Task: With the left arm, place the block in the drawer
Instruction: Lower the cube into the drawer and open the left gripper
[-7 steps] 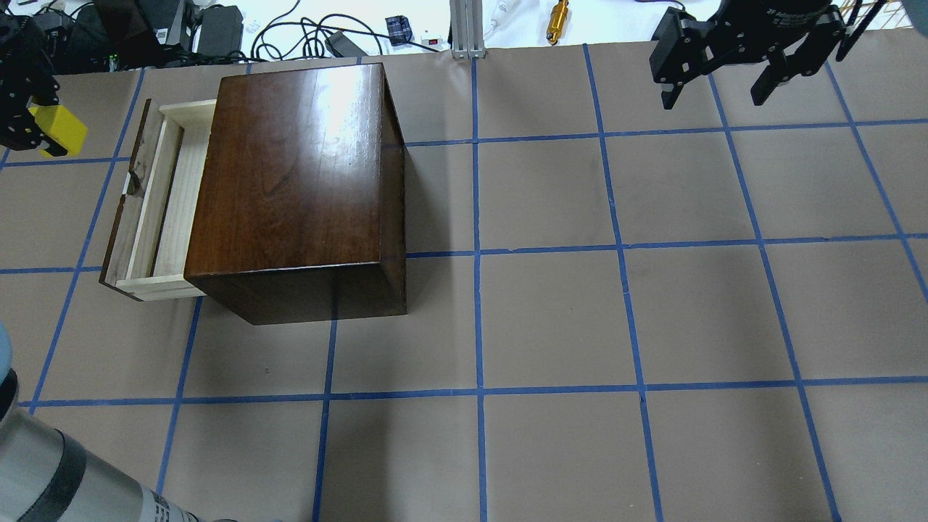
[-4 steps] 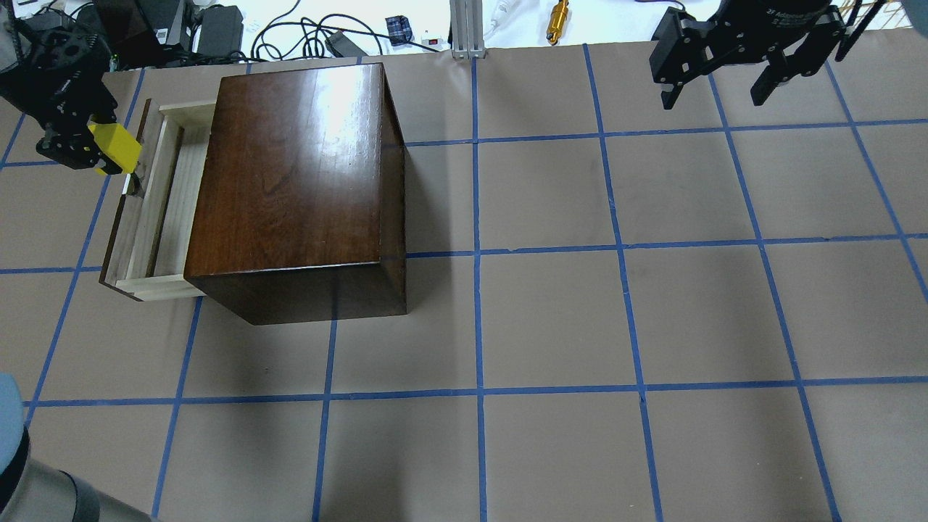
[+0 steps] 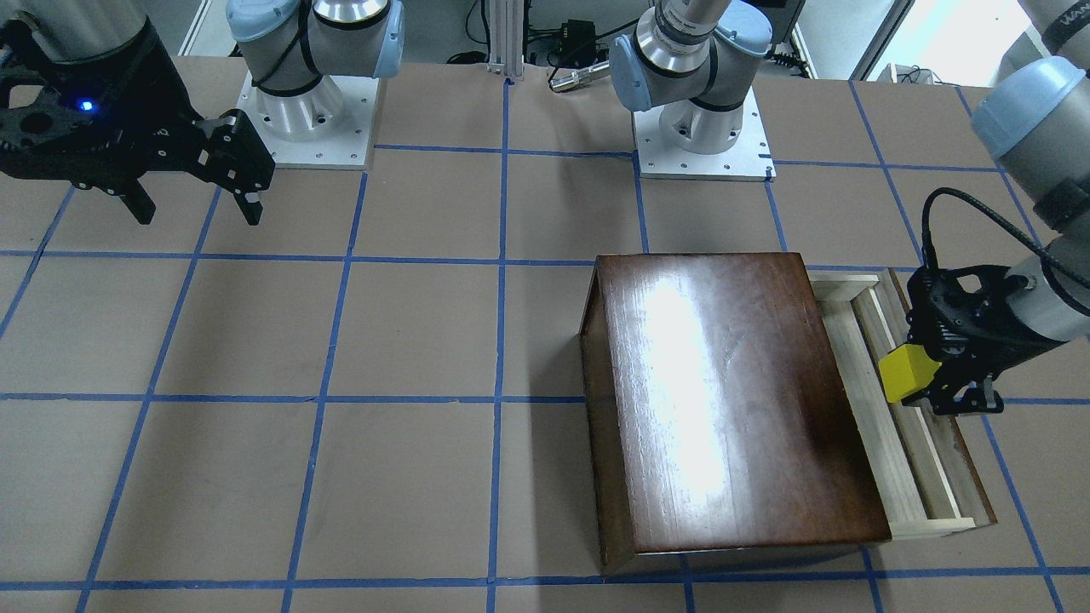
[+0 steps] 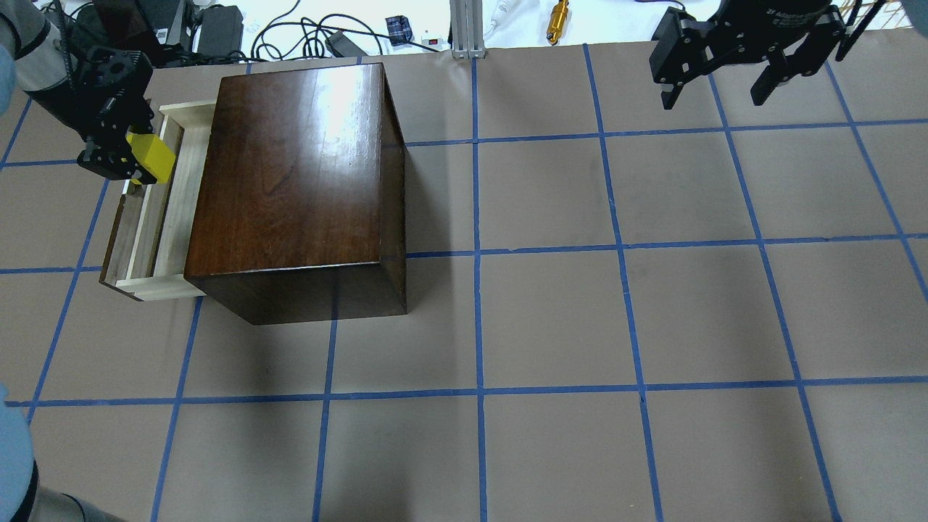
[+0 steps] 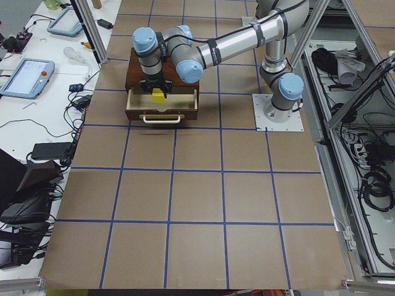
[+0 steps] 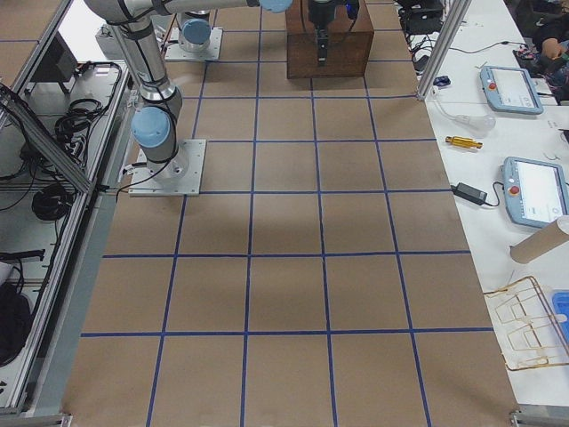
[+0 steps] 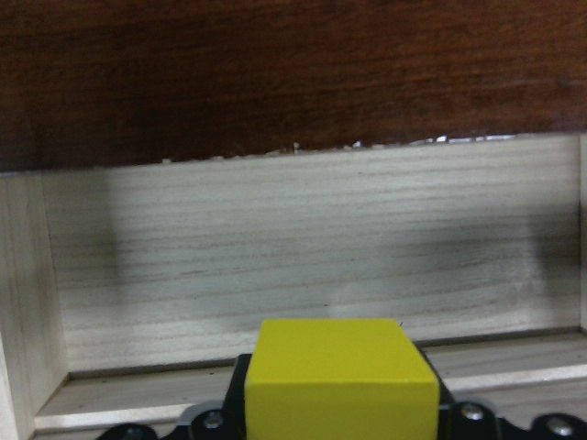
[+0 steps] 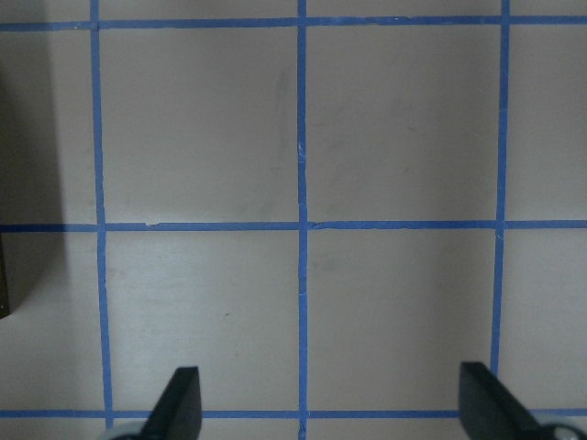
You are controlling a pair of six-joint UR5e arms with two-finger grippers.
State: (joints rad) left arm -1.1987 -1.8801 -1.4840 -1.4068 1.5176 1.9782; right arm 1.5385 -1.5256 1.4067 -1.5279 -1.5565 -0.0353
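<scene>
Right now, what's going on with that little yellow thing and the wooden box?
The robot's left arm grips a small bright yellow cube in its jaws, holding it over the pulled-out pale wooden drawer of a glossy dark-brown wooden box. The cube is not yet released. The right arm hangs far off, jaws open and empty.

Box (image 4: 290, 181) set on table (image 4: 551, 312), left half | drawer (image 4: 145, 239) drawn out at its left side | block (image 4: 151, 157) held over drawer by left gripper (image 4: 138, 159) | right gripper (image 4: 714, 98) positioned well apart, far right
</scene>
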